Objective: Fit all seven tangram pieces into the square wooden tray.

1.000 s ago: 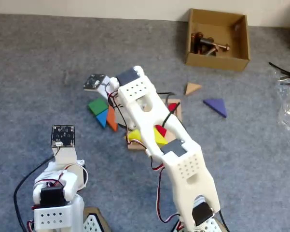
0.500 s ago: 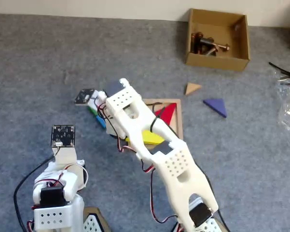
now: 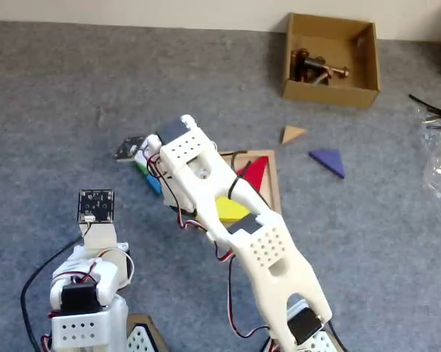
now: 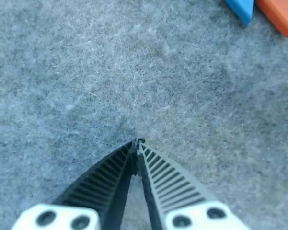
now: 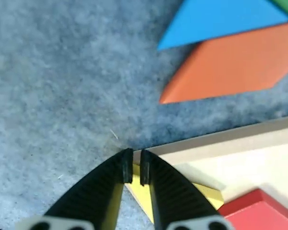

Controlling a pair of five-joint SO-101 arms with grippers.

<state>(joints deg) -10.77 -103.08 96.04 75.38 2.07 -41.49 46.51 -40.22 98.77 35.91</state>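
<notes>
Left end effector (image 4: 136, 143) closed; right end effector (image 5: 133, 165) closed (extended far forward).

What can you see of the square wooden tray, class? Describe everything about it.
The square wooden tray lies flat on the grey carpet. It looks like pale wood, with a raised rim and a lighter floor. A red triangle and a yellow piece lie inside. The right arm crosses over it, with its tool at one corner of the rim. An orange parallelogram lies just outside, not touching.

Bright, even light falls from above across the grey desk (image 3: 59, 88). The right arm (image 3: 235, 213) casts a faint, soft shadow, while the cardboard box (image 3: 326, 94) holds deeper shade inside.
</notes>
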